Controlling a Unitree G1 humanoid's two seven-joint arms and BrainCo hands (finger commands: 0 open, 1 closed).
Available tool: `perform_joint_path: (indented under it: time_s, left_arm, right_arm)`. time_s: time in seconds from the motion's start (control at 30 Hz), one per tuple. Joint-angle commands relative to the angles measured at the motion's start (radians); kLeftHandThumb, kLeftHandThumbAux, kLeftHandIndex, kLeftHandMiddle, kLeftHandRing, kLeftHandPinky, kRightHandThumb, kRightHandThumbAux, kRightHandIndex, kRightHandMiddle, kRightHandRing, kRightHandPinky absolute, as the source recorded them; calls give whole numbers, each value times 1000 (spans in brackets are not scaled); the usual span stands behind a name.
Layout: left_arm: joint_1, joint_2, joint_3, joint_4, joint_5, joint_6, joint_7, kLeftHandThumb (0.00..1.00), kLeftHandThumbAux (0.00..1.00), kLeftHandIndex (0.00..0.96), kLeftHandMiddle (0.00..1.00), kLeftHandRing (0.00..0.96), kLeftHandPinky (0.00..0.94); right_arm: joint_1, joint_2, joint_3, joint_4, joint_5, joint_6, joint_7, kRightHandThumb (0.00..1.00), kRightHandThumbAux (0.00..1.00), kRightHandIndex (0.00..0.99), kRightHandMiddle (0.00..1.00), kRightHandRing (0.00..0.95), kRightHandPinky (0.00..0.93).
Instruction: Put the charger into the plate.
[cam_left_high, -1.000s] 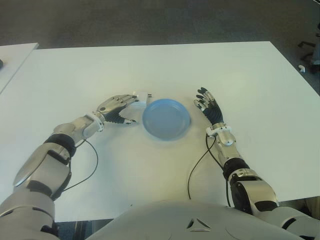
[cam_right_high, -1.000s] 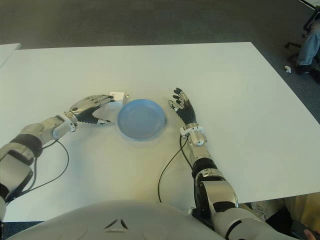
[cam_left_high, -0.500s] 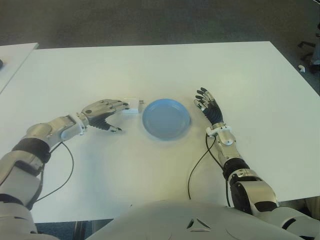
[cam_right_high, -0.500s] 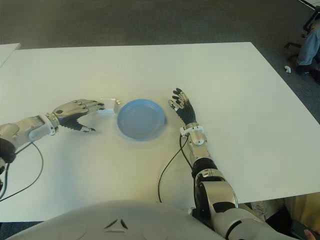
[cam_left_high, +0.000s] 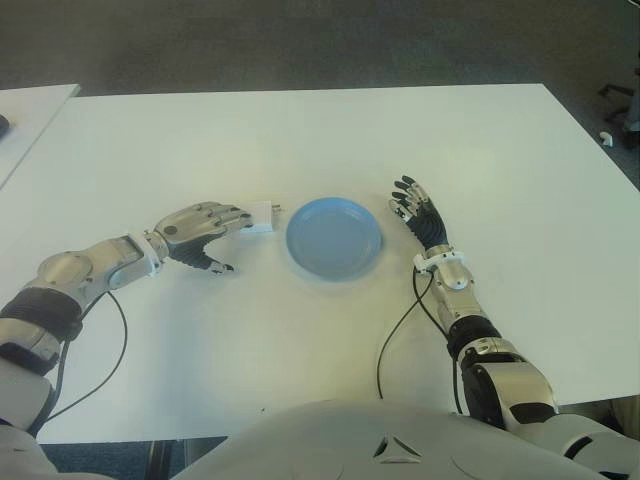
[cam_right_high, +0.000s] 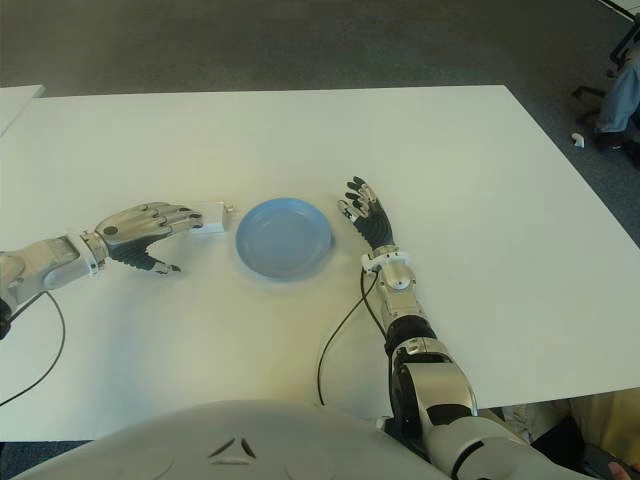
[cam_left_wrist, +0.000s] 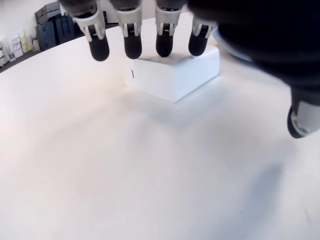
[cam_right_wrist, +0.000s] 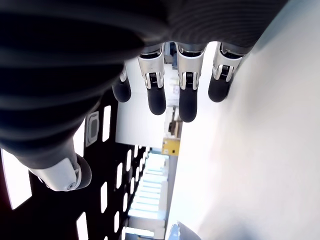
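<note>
Lying flat on the table (cam_left_high: 300, 140), the charger (cam_left_high: 262, 216) sits just left of the plate (cam_left_high: 334, 237), apart from its rim, w/ prongs toward the plate. It's not in the plate yet.

What changed: 1 s ago the left hand (cam_left_high: 195, 226) was close up at the plate's left edge w/ the charger at its fingertips. Since then arm and hand have drawn back leftward, and the charger has shifted left too, now a bit farther from the plate. The gap to the plate grew, so the task looks no closer; prob. a re-grip or fresh approach is needed.

Left hand now: fingers (cam_left_wrist: 133, 44) extended and loosely curved, tips hovering over the charger's near top edge, thumb off to the side, nothing gripped. Contact w/ the charger can't be told.

Right hand (cam_left_high: 420, 214) shows just right of the plate, fingers straight and spread, holding nothing; unchanged.

Count: 1 charger, 1 plate, 2 hands, 1 table.
</note>
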Motion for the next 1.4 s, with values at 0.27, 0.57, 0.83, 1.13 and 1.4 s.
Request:
perform_joint_path:
  time_s: [0.27, 0.57, 0.83, 1.13, 1.4]
  left_arm:
    - [78, 49, 47, -79, 36, 21, -41, 0, 358, 0, 0, 0, 0]
    - [120, 54, 81, -140, 38, 54, -72, 0, 355, 0, 0, 0, 0]
    - [103, 13, 107, -140, 32, 58, -24, 0, 358, 0, 0, 0, 0]
    - [-62, -122, 69, 95, 64, 54, 68, 50, 326, 0, 0, 0, 0]
    - [-93, -183, 67, 165, 65, 101, 132, 116, 272, 0, 0, 0, 0]
  right_arm:
    - [19, -10, -9, 27, 9, 22, 12, 57, 589, 0, 145, 153, 87]
    - [21, -14, -16, 38, 17, 5, 27, 63, 611, 0, 149, 157, 84]
    - [15, -18, -20, 55, 18, 2, 31, 53, 642, 0, 163, 170, 89]
    - [11, -18, -17, 76, 15, -17, 27, 56, 647, 0, 155, 172, 89]
    - [8, -19, -13, 84, 9, -23, 17, 85, 639, 0, 158, 175, 92]
